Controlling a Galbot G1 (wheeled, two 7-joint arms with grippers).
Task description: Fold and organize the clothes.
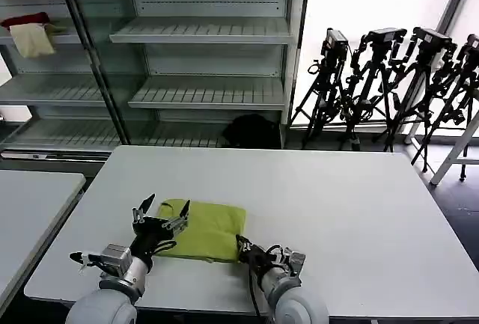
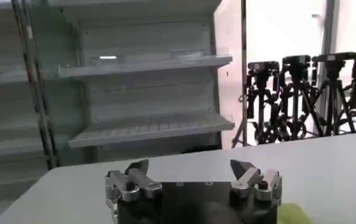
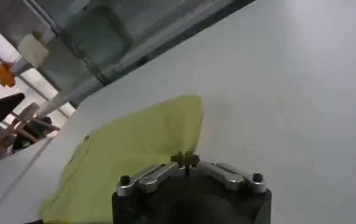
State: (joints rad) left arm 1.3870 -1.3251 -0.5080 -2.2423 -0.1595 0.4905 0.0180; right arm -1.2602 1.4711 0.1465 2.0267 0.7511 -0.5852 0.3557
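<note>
Just ahead of the right hand (image 1: 241, 247), touching its fingertips, lies the lime-green T-shirt (image 1: 206, 228), already folded into a compact rectangle on the white surface (image 1: 337, 212). The right wrist view shows this hand's fingers drawn together at the shirt's near right corner; whether any fabric is pinched between them I cannot tell. The left hand (image 1: 162, 212) sits at the opposite side of the shirt, over its left edge, tilted upward with its 2 fingers spread wide apart and nothing between them; its wrist view confirms the gap, with a sliver of green at the lower corner.

Judging from the tidy, layered shape, the folding looks close to complete, and the step in hand seems to be sliding the bundle to the right. The next move probably calls for the right hand to open and pull back, so the layers stay stacked while the bundle is left lying in place.

Beyond the hands, past the far edge of the surface, stands a shelf rack (image 1: 202, 92); on an upper shelf to the left rest a cream cloth (image 1: 31, 40) and a red cloth (image 1: 24, 19). Further right, several black tripods (image 1: 389, 84) lean by the window.
</note>
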